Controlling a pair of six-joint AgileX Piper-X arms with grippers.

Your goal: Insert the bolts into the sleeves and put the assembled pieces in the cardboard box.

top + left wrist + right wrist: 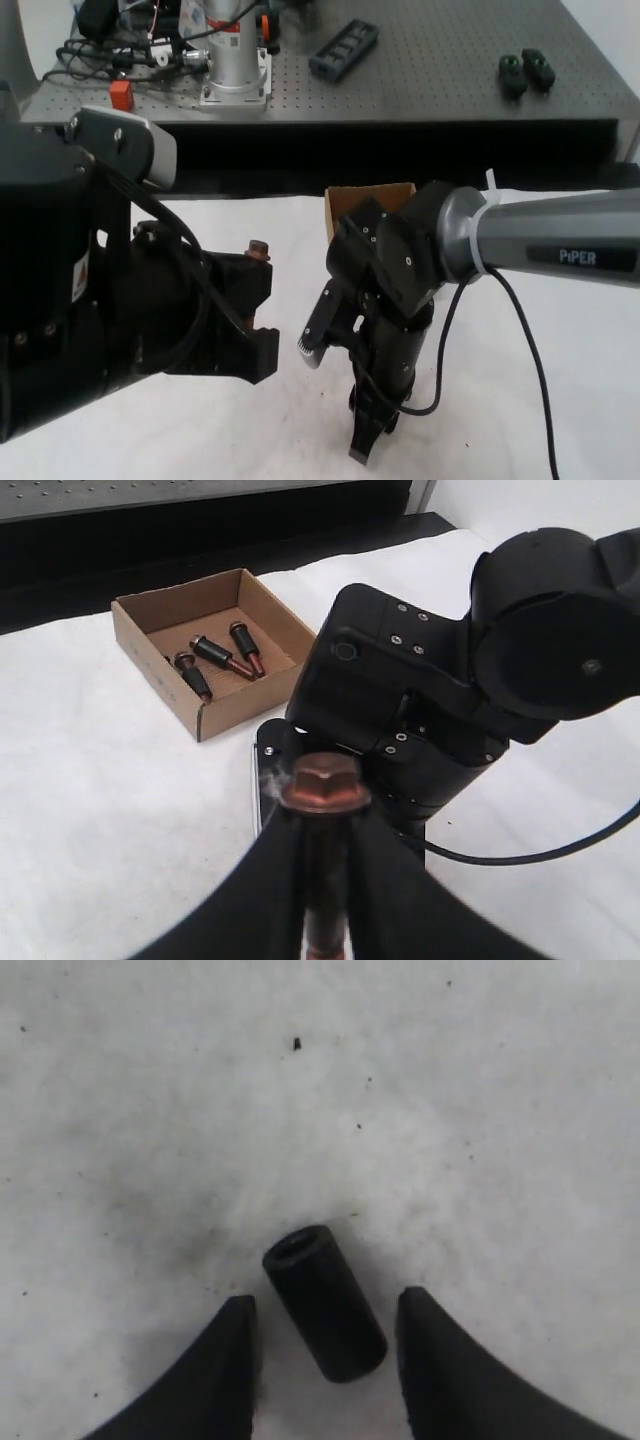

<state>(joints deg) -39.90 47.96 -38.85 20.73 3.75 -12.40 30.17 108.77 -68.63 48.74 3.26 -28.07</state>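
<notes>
My left gripper (325, 825) is shut on a copper bolt (324, 785), hex head up, held above the white cloth; in the high view the bolt (258, 249) sticks up from that gripper (255, 295). A black sleeve (325, 1303) lies on its side on the cloth between the open fingers of my right gripper (325, 1305). From above, the right gripper (365, 440) points straight down near the front edge. The cardboard box (245, 705) holds three assembled pieces (222, 655); it stands behind the right arm (345, 200).
White cloth (250, 420) covers the work area. Behind it, a perforated bench (440, 70) carries a metal post (235, 60), cables, a black tray (343, 48) and two small black parts (525, 70). The right arm's cable (535, 380) trails over the cloth.
</notes>
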